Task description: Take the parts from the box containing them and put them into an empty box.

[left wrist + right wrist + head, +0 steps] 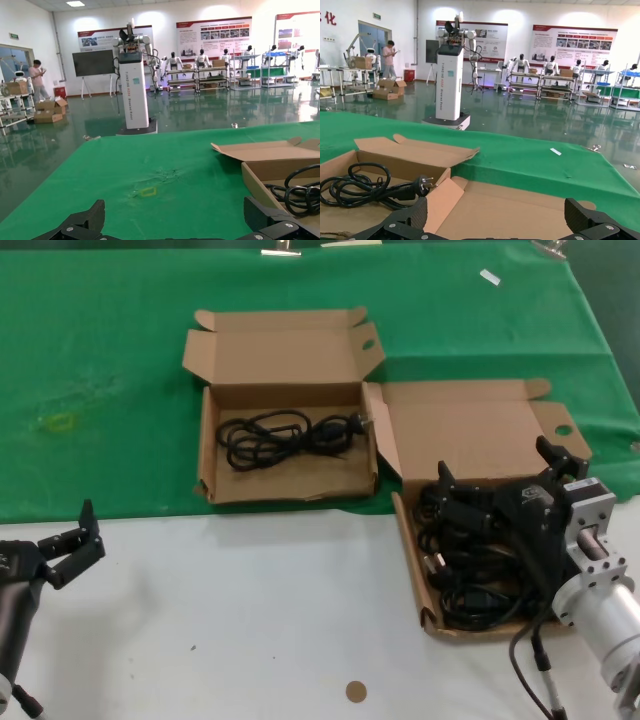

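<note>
Nearest you, the left gripper (72, 540) waits at the table's near left, fingers spread and holding nothing. Your right gripper (500, 502) hovers over the box containing the parts (413, 558), jaws wide apart above the heap of coiled black power cables (470, 570) and gripping none of them, so the step in hand looks like a pick. Next you need to sink those fingers around one bundle and close without snagging its neighbours. Farther back, on the green cloth (110, 390), the other cardboard box (285, 360) already has one cable bundle (285, 435) lying on its floor; carry yours there.
</note>
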Controlling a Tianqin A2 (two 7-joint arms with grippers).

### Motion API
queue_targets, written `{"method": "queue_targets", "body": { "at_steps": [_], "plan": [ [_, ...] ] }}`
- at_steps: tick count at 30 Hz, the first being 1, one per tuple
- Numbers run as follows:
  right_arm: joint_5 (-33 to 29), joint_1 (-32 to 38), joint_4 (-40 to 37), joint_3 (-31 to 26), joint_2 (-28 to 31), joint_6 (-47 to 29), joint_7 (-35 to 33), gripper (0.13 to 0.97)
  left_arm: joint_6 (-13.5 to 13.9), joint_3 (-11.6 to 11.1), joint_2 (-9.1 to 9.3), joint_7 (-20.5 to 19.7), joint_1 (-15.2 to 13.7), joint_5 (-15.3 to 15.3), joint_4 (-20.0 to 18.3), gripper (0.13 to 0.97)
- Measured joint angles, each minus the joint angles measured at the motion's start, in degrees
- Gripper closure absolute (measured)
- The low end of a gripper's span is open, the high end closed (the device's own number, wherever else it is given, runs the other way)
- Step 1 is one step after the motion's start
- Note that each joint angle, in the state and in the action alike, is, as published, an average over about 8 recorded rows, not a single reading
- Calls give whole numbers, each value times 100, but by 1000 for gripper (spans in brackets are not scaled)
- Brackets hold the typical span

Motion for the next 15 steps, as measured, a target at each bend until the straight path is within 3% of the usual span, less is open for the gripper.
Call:
{"method": "queue_targets", "body": {
  "at_steps": [15],
  "plan": [
    [0,0,0,0,0,0,0,129,0,0,0,0,0,0,0,132]
  ]
}}
